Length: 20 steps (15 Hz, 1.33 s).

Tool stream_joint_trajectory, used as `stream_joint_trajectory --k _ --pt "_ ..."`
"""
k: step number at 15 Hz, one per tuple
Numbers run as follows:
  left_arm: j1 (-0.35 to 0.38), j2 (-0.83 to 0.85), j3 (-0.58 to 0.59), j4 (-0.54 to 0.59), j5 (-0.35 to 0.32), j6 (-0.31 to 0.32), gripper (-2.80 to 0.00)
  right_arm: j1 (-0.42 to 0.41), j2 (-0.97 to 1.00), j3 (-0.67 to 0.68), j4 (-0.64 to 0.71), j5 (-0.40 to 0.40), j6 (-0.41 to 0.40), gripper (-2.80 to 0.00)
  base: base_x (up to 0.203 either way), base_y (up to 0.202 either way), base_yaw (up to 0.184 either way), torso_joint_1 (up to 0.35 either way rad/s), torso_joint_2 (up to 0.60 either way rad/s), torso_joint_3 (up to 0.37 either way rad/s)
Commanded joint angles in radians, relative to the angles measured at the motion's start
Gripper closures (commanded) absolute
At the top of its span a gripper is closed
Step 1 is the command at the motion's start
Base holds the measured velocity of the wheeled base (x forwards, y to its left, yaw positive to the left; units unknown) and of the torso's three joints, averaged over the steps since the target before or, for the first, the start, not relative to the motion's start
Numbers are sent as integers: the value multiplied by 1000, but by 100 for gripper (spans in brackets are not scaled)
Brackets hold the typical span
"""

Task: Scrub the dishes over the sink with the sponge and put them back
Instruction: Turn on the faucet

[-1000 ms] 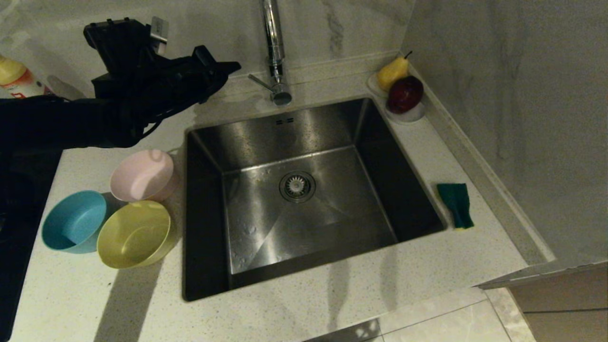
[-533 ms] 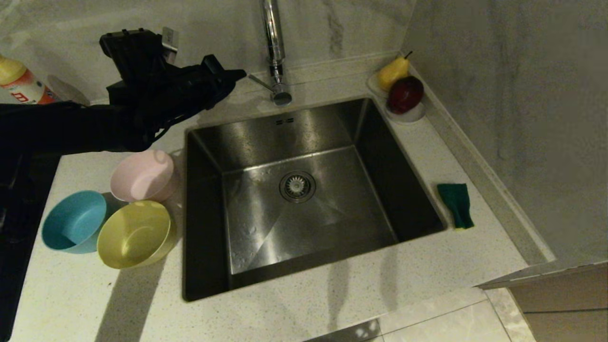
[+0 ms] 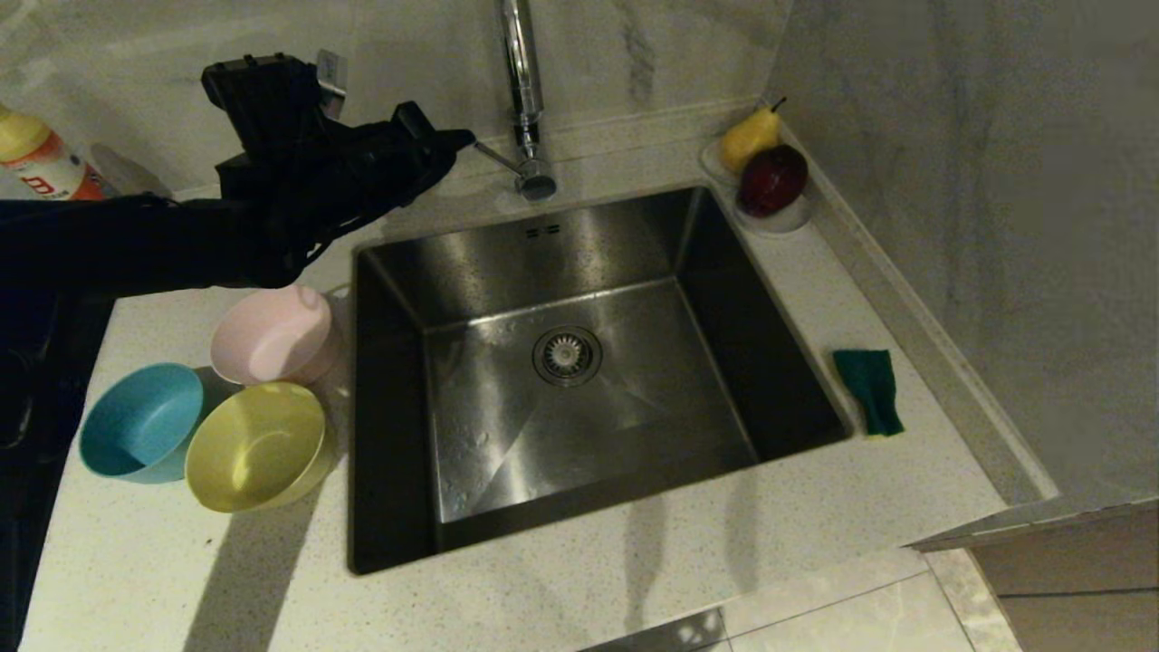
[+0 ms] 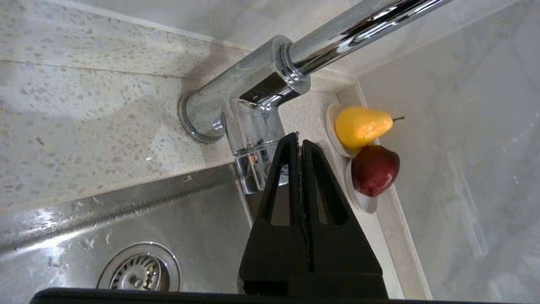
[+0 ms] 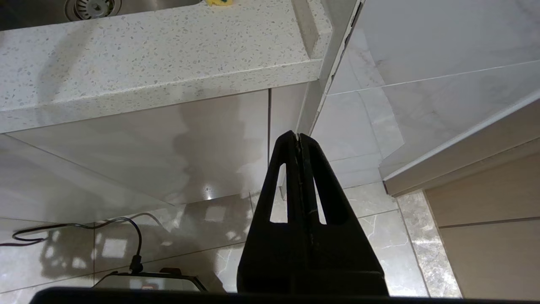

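Speckled pale stone counter wraps the sink (image 3: 507,263), with marble wall behind and to the right. Above the counter's back left corner the left gripper (image 3: 457,139) hangs with its fingers pressed together, holding nothing, its tip just short of the tap (image 3: 523,100) lever. Seen from the left wrist, that tip points at the tap's chrome base (image 4: 236,109), with the fruit dish (image 4: 358,198) beyond. This looks like a reach to turn the water on, before any scrubbing; the next move would call for a nudge against the thin lever. Below the arm, the pink bowl (image 3: 272,333), blue bowl (image 3: 140,421) and yellow bowl (image 3: 255,445) sit clustered on the counter left of the basin, untouched. The sponge (image 3: 869,391) lies green side up on the narrow right strip, close to the basin edge and the wall ledge. Open room is mostly over the basin. The right gripper (image 5: 298,137), jaws closed and empty, hangs parked below the counter front.
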Motion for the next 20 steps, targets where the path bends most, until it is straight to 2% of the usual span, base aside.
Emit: stream_joint_trajectory --k 1,9,17,20 --pt "-13 12 -6 -3 4 -4 0 0 0 1 0 -1 0 0 0 0 0 0 0 0" --pt "-16 15 5 0 4 -4 0 0 0 0 0 -1 1 0 0 0 0 0 0 0" --pt "-40 -20 77 -5 7 -4 0 0 0 0 0 0 0 0 0 0 0 0 0 0" --pt "-45 -31 112 -8 45 -3 0 0 0 0 0 0 0 0 0 0 0 0 0 0"
